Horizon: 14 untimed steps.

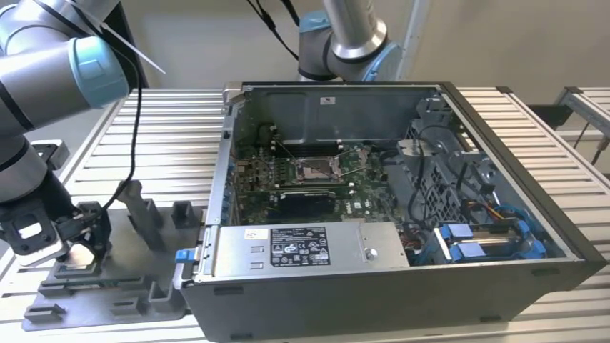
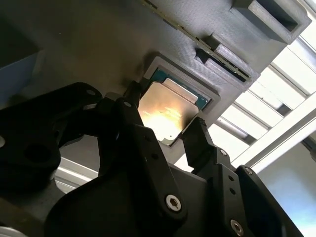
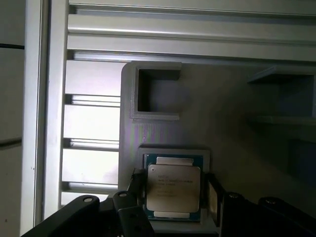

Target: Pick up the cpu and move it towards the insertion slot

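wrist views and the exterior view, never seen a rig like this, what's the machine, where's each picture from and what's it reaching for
It is a robot arm working on a slatted metal table. The exterior view looks at the scene from off the arm; both wrist views ride near its end effector. On the table sit a grey tray and an open computer case holding the insertion slot. The end effector is down over the cpu, which lies in a recess of the tray.
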Each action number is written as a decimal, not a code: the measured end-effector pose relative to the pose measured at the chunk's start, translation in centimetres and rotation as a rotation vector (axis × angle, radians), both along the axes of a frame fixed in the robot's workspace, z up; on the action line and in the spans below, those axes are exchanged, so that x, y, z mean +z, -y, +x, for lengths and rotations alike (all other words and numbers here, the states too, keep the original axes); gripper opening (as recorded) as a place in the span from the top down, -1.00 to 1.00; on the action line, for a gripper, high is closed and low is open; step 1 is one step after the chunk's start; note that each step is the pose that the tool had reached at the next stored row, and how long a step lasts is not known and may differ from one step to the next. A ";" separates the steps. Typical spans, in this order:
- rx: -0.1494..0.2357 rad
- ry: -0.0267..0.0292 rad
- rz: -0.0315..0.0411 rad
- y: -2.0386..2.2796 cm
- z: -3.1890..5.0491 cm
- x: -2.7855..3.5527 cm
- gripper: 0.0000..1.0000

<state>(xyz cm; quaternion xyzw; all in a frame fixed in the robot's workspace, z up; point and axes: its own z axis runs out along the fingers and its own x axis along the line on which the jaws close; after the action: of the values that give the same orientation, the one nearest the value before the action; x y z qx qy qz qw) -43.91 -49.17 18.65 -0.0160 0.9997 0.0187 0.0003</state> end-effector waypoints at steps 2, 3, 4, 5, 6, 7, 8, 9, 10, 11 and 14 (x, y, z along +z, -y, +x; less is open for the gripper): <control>0.000 0.0000 0.0000 0.00 0.00 0.00 1.00; 0.000 -0.0001 -0.0001 0.00 -0.01 0.01 1.00; 0.000 -0.0001 -0.0001 0.00 -0.01 0.01 1.00; 0.000 -0.0001 -0.0001 0.00 -0.01 0.01 1.00; 0.000 0.0000 0.0000 0.00 -0.01 0.00 1.00; 0.000 0.0000 0.0000 0.00 -0.01 0.00 1.00; 0.000 0.0000 0.0000 0.00 -0.01 0.00 1.00; 0.000 0.0001 0.0001 0.00 -0.02 0.02 1.00; 0.000 -0.0001 0.0003 0.00 -0.02 0.09 1.00; 0.000 -0.0007 0.0002 0.00 -0.02 0.26 1.00; -0.001 -0.0040 0.0001 0.00 -0.02 1.08 1.00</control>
<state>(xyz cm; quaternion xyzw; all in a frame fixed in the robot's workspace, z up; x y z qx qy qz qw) -43.93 -49.17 19.73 -0.0153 0.9997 0.0188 -0.0016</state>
